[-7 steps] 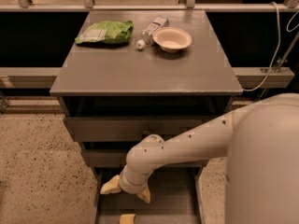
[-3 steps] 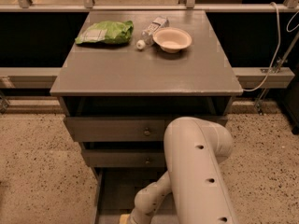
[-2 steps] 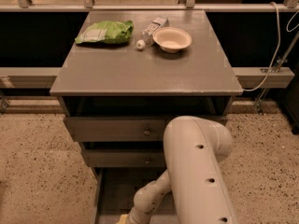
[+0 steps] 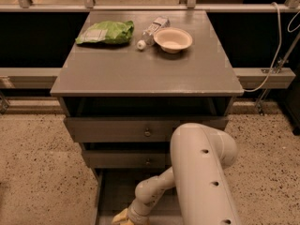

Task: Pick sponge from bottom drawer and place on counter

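My gripper is down inside the bottom drawer, at the very lower edge of the camera view, left of the drawer's middle. Only its pale-yellow top shows before the frame cuts it off, but it is spread open, not closed, and I cannot tell whether it is clamped on anything. My arm comes in from the lower right: a thick white link in front, then a thinner link that bends down and left into the drawer.

I cannot make out the sponge apart from my gripper. The pale-yellow patch at the frame edge may be its foam or my own padding.

The bottom drawer is pulled out toward me, with its dark floor and thin left wall showing. Above it are two shallower drawers with small knobs, the upper knobbed drawer and the lower knobbed drawer.

The counter tops the cabinet, well above my gripper. At its far edge lie a green bag, a plastic bottle on its side and a pale bowl, with the bottle just beside the bowl.
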### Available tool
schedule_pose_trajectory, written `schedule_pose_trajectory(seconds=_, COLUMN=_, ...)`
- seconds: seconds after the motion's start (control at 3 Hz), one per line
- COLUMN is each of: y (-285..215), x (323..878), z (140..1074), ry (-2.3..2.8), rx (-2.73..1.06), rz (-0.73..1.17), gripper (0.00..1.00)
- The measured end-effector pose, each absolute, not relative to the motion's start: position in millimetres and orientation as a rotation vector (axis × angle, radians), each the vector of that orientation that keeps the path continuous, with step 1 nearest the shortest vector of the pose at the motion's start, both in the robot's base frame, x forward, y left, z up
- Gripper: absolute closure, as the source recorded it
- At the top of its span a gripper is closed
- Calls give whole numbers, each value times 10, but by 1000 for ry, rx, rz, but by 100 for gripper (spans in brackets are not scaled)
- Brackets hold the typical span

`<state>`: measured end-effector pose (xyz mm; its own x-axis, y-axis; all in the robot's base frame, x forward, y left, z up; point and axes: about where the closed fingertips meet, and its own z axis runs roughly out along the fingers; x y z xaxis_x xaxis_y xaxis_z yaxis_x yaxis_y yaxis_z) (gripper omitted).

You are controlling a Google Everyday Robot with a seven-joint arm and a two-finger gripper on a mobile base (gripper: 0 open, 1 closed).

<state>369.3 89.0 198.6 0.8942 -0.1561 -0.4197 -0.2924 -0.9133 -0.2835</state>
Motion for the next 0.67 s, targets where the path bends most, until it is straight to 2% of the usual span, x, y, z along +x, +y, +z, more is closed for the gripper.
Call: schedule_pose_trajectory(seconds=0.67, y=1064, x=3887, z=1345, ry=341, rx=-2732, rz=572, gripper=0)
